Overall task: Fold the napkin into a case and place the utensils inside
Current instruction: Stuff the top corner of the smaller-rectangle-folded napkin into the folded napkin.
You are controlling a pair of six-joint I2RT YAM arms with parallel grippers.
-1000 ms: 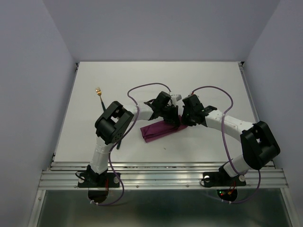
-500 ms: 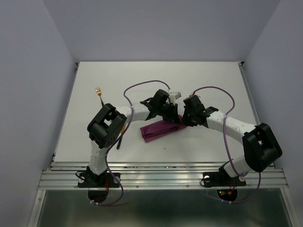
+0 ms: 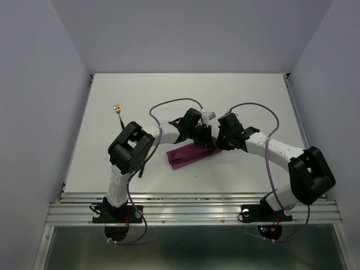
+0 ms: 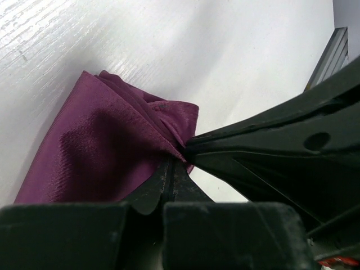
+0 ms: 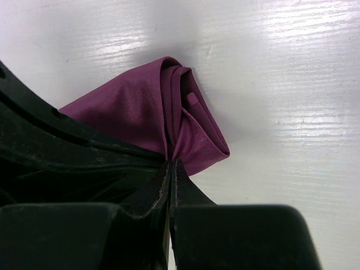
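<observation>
Fork (image 3: 117,108) — gold head, black handle; far left of counter (image 3: 253,95), untouched.
Case (image 3: 188,154) — plum cloth, smooth-sheened, layered strip, centre; unmoved over the last second, only the left arm (image 3: 132,149) shifted its elbow.
Left tool (image 4: 171,164), right tool (image 5: 170,164) — both clamped on its bunched right end; fold judged unfinished.

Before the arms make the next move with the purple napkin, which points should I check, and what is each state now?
1. Left gripper shut on the napkin: ok.
2. Right gripper shut on the same end: ok.
3. Napkin folded into a strip: ok, pinched end bunched.
4. Space between the grippers: not ok, tips almost touch.
5. Fork apart from the napkin, at left: ok.
6. Knife in sight: cannot tell.
</observation>
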